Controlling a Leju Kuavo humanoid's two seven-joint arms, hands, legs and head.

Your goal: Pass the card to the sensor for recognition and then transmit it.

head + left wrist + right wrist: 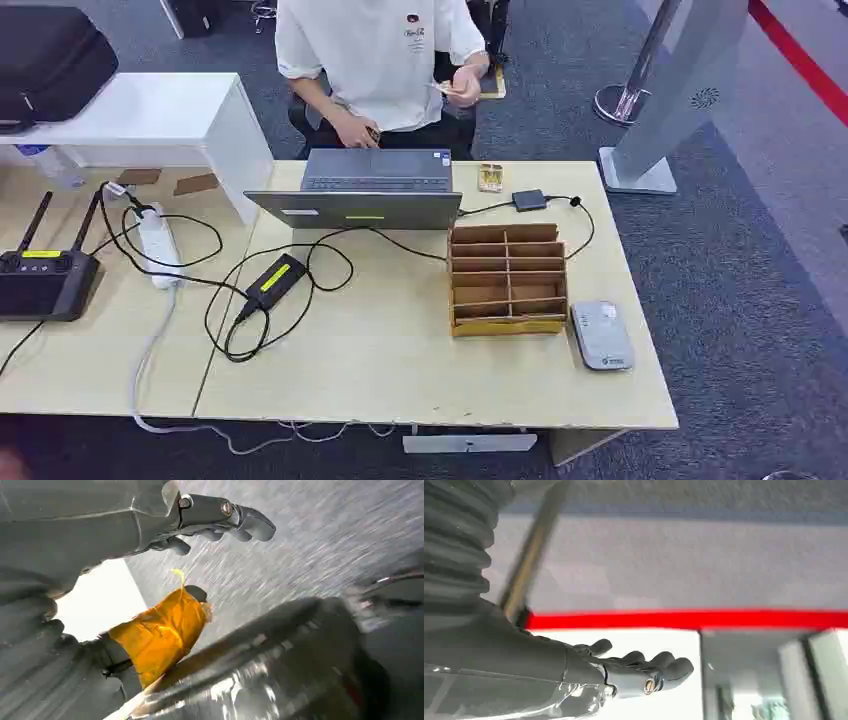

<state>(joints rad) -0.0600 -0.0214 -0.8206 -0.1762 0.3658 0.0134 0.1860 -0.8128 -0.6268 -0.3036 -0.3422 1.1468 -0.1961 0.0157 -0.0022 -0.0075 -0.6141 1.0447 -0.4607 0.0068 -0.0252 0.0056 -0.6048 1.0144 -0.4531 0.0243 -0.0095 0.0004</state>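
The cardboard organizer (507,279), with its slotted compartments, sits on the wooden surface (400,370) as the landmark here. Just to its right lies one grey sensor pad (602,335), flat and near the front edge, presumably so a card can be laid or waved over it within reach of the robot's arm. Behind the organizer stands one open laptop (360,195), cabled to one small black box (529,200), likely the reading link. The card (447,89) seems to be beyond the laptop, in the hand of one person (375,55) in a white shirt, well apart from the sensor pad; it is too small to be sure. The left hand (220,517) and the right hand (634,667) each show fingers loosely spread and holding nothing, seemingly hanging away from the organizer.
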